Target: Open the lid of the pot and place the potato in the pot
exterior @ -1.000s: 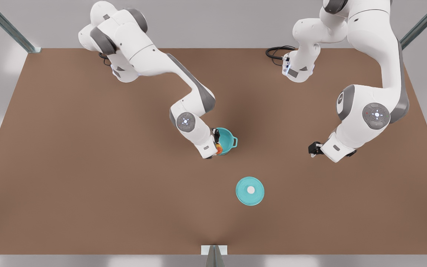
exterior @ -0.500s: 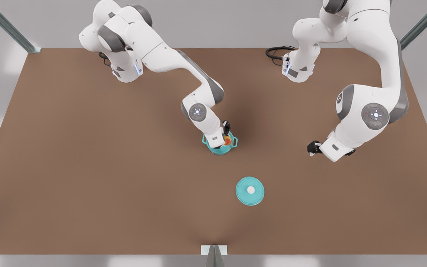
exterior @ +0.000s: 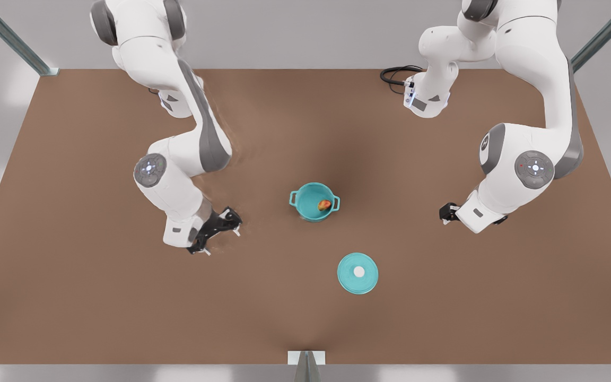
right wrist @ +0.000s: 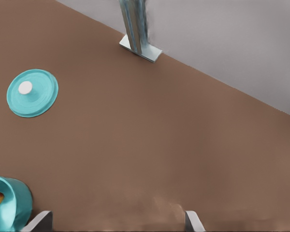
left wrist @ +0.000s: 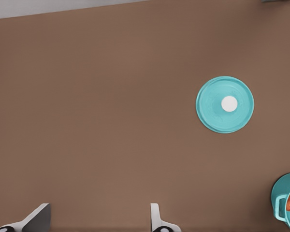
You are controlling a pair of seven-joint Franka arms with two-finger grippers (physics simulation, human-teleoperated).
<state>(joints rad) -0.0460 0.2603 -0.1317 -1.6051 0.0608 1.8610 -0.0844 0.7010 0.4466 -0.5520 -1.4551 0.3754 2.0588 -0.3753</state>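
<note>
Currently on record, item by item: right gripper (exterior: pixel 221 239), fingers spread apart and holding nothing, low over the bare table (exterior: pixel 98 297); left gripper (exterior: pixel 445 214), fingers likewise parted and empty per its wrist view, waiting on the far side of the pot from the right one. Pot (exterior: pixel 305 215): upright, uncovered, standing between the two grippers and nearer the right gripper, whose wrist view puts it just beside one fingertip. Potato (exterior: pixel 324 205): inside the pot, against the wall on the side toward the left gripper, well apart from either set of fingers. Pot lid (exterior: pixel 366 278): flat on the table with its knob up, apart from the pot, lying out ahead of both grippers on the side away from the arm bases (a little nearer the left gripper than the right). Step in hand, as judged: both parts of the task look finished, lid off and potato housed, so this reads as the clearing-away after release. Next move, as judged: nothing more to grasp; each arm need only lift and draw away without brushing the pot's loop handles or dragging across the lid, leaving the potato where it lies
</note>
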